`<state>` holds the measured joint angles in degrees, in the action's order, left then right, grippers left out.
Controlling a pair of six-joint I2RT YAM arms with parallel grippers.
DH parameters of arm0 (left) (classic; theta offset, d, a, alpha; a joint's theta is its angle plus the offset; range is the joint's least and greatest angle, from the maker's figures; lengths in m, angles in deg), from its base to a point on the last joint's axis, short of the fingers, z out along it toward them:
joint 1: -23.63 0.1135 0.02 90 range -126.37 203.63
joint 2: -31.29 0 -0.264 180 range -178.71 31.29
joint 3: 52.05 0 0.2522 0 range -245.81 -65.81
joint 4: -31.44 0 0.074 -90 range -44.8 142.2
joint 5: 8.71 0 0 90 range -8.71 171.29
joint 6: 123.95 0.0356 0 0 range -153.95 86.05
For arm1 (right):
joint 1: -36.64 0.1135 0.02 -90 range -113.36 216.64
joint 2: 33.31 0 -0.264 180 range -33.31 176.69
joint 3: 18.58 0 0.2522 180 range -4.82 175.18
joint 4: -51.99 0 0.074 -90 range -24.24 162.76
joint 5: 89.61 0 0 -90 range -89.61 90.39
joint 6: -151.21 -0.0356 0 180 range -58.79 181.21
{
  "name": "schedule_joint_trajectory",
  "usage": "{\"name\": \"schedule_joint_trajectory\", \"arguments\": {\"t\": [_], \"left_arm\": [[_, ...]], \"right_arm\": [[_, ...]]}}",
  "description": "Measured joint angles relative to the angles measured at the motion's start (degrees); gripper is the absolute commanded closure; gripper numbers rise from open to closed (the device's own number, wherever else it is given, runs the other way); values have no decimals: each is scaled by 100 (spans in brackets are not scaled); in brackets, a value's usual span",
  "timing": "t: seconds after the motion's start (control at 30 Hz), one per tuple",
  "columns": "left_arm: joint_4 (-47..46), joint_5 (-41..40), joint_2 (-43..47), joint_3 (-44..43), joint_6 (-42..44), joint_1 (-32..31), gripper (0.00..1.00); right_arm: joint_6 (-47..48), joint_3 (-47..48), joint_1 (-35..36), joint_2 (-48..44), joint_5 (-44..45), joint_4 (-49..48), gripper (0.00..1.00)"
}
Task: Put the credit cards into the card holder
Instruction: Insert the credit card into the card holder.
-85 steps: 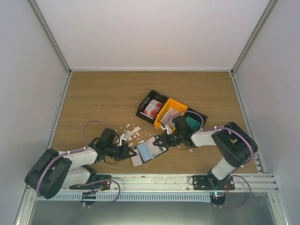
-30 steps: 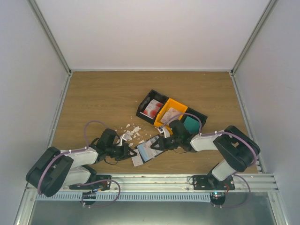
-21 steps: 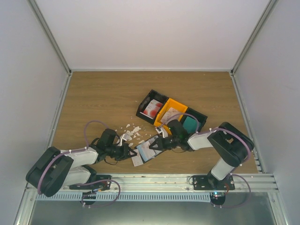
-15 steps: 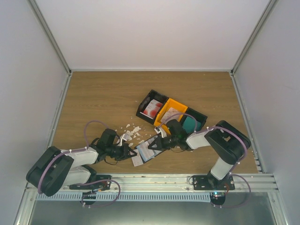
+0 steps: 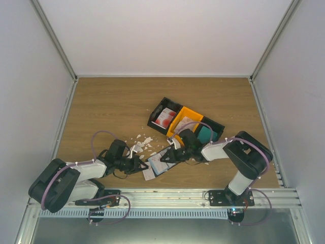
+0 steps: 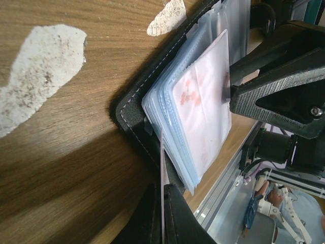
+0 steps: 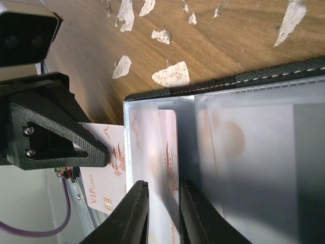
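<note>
Left gripper (image 6: 162,213) clamped on thin credit card (image 7: 104,178) sticking out beside open card holder (image 6: 133,114) on counter (image 5: 111,107). Right gripper (image 7: 162,189) slightly apart over holder's sleeves. Card likely stiff, light, slick: pinch its short edge.

Brown wood-grain table (image 5: 101,107).

Right of centre sit three open-top bins, touching in a diagonal row: black bin (image 5: 156,110), orange bin (image 5: 193,111), second black bin (image 5: 219,125).

Left of the row, irregular white scraps (image 5: 143,141) are scattered on the bare wood, some just beside the card holder (image 5: 160,163).

The holder lies open near the front edge, black stitched cover down on the wood, pale clear sleeves facing up.

A white credit card (image 5: 148,174) pokes out at its near-left corner. Can't tell from these views whether it sits flat on the table.
</note>
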<state>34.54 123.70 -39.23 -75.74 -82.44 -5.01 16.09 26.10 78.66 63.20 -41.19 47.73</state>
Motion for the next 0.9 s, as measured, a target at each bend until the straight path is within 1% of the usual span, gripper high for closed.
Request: {"name": "schedule_joint_trajectory", "arguments": {"t": [0.1, 0.2, 0.33, 0.73, 0.9], "left_arm": [[0, 2, 0, 0, 2, 0, 100], [0, 2, 0, 0, 2, 0, 100], [0, 2, 0, 0, 4, 0, 100], [11, -2, 2, -4, 7, 0, 100], [291, -107, 166, -92, 81, 0, 100]], "right_arm": [[59, 7, 9, -98, 90, 118, 70], [101, 9, 9, -208, 184, 251, 65], [179, 20, 13, -378, 321, 439, 64], [398, 243, 260, -444, 678, 925, 69], [487, 308, 282, -562, 929, 1182, 60]]}}
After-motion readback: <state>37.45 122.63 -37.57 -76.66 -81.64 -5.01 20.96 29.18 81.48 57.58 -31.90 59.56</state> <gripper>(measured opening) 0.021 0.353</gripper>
